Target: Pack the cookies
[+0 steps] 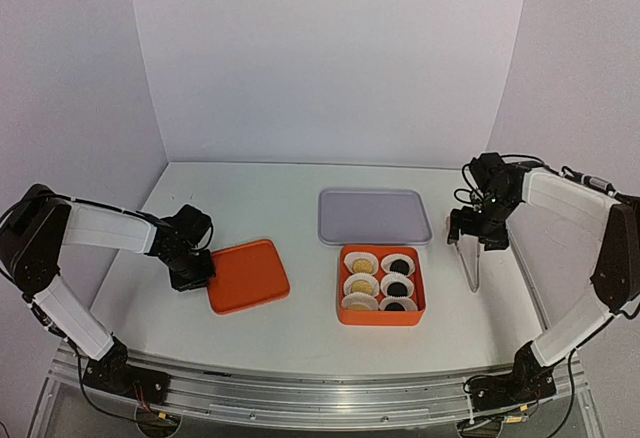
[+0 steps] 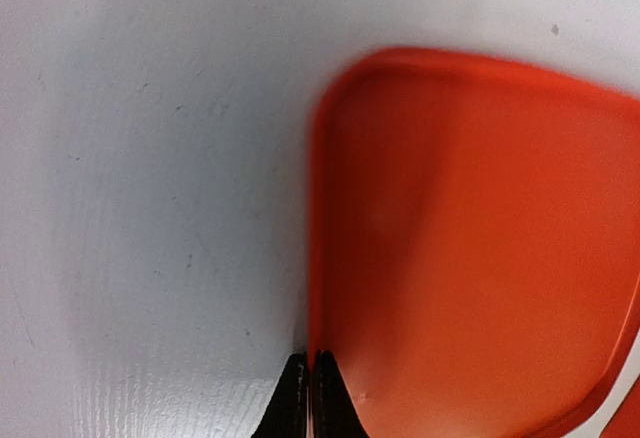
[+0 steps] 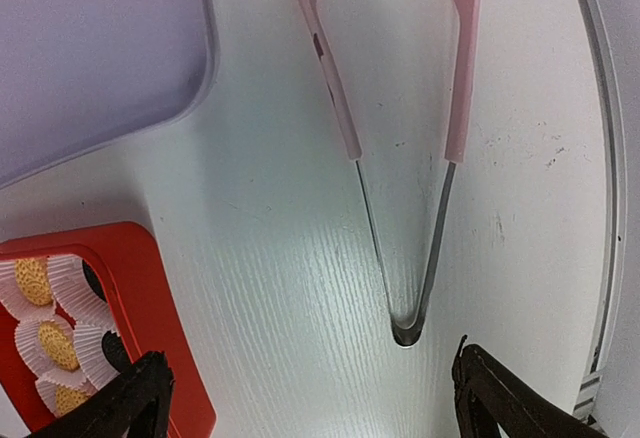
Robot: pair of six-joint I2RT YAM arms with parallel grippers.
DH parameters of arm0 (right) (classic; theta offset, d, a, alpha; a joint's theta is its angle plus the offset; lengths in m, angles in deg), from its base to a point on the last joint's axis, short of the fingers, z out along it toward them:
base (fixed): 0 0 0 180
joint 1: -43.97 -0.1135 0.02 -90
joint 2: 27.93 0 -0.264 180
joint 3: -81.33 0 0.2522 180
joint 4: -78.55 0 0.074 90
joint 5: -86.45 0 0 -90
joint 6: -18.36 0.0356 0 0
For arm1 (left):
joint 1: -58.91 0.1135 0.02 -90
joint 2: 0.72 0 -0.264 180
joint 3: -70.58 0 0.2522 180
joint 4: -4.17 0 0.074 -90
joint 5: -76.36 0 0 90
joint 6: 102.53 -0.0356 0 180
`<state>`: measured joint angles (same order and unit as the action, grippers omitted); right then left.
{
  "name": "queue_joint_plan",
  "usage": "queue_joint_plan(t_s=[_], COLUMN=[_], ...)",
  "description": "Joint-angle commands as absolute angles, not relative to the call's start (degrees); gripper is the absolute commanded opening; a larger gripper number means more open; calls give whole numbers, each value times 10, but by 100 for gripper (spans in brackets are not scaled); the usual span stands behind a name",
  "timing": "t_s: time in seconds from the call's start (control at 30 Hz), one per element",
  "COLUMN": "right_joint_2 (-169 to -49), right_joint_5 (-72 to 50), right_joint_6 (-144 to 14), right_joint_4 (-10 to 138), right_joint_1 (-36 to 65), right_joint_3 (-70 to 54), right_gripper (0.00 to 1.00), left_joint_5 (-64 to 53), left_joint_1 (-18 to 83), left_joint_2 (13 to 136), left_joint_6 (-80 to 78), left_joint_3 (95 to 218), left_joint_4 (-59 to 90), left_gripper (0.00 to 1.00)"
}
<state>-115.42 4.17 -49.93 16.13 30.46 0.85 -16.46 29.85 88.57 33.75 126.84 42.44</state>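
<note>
The cookies sit in white paper cups inside an orange box (image 1: pixel 380 315): three golden yellow ones (image 1: pixel 359 284) in its left column and three dark ones (image 1: pixel 397 287) in its right. Yellow cookies (image 3: pixel 57 343) also show in the right wrist view. My left gripper (image 1: pixel 198 274) (image 2: pixel 311 398) is shut on the left rim of the orange lid (image 1: pixel 250 276) (image 2: pixel 470 248), left of the box. My right gripper (image 1: pixel 478 236) (image 3: pixel 310 408) is open and empty over the bend of the metal tongs (image 1: pixel 470 270) (image 3: pixel 400 208), right of the box.
A lavender tray (image 1: pixel 374 215) (image 3: pixel 90 48) lies just behind the box. The tongs have pink tips (image 3: pixel 325 58) pointing away from my right gripper. The table's right edge (image 3: pixel 600 158) runs close beside the tongs.
</note>
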Motion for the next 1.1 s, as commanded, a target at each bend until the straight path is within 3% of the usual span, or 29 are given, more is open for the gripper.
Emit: queue_joint_plan(t_s=[0.0, 0.27, 0.53, 0.77, 1.07], right_joint_2=[-1125, -1095, -1060, -1120, -1227], right_joint_5=[11, -85, -344, -346, -309], right_joint_6=[-507, -535, -477, -432, -388], right_joint_4=[174, 215, 357, 413, 477], right_joint_1=[306, 306, 287, 148, 78], right_joint_3=[9, 27, 56, -17, -94], right_gripper=[94, 94, 93, 89, 85], left_joint_5=[-138, -138, -99, -120, -144], left_joint_1=[299, 298, 287, 228, 178], left_joint_2=[920, 883, 778, 757, 807], left_joint_6=[302, 271, 273, 278, 317], left_joint_3=[1250, 1269, 1294, 1359, 1438], left_joint_4=[437, 402, 330, 334, 338], left_gripper=[0, 0, 0, 0, 0])
